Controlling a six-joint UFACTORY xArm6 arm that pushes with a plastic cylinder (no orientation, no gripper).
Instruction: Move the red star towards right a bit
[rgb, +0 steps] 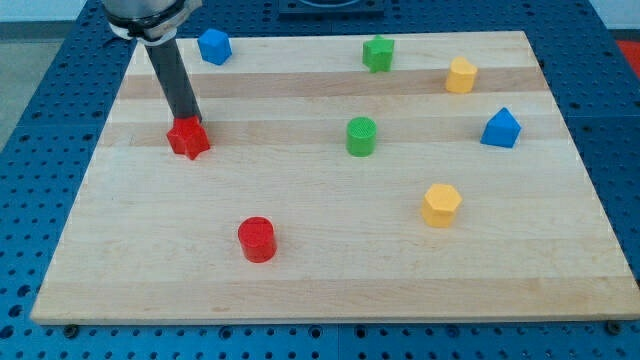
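Red star (188, 138) sits on the left part of the bench (320, 270), roughly midway between the far and near edges, a little in from the left edge. My tip (187, 121) is right at the star's far side, at or just over its top edge; from this angle I cannot tell whether it touches the block or merely stands behind it. The dark rod rises from there, leaning up and to the left toward the arm's housing at the far left of the scene. No hand is fitted to this arm, only the rod, so nothing is being held and there is no opening to report.

Nearer than the star and a little to its right lies a red cylinder (257, 239), well apart from it. A green cylinder (361, 136) stands about level with the star, far to its right near the middle of the bench. Along the far edge are a blue block (214, 46), above and just right of the rod, a green block (378, 53) further right, and a yellow block (461, 75) beyond that. A blue block with a peaked top (501, 129) sits by the right edge, and a yellow hexagonal block (441, 205) lies nearer, to its left. Around the bench is a blue perforated surface (40, 120).
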